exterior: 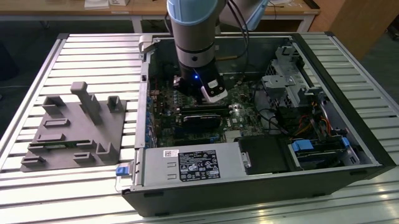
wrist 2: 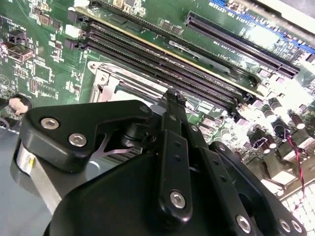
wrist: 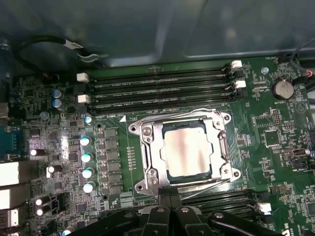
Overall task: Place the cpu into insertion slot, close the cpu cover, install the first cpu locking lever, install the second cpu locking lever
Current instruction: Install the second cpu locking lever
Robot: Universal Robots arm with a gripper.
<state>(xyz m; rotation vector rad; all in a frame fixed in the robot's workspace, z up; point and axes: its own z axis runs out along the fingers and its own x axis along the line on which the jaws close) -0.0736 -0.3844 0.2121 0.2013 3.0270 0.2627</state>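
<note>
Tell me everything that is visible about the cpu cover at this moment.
In the first wrist view the cpu cover is a thin silvery metal frame with a square window. It lies flat and closed over the insertion slot on the green motherboard. Through the window shows the dull grey face of the cpu. Screws sit at the corners around it. The black end effector is beside one edge; contact cannot be told.

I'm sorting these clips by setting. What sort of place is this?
Probably a robotics lab or test workshop: an opened computer case lies on a slatted metal table, a grey fixture block sits beside it, and wooden workbenches stand behind.
</note>
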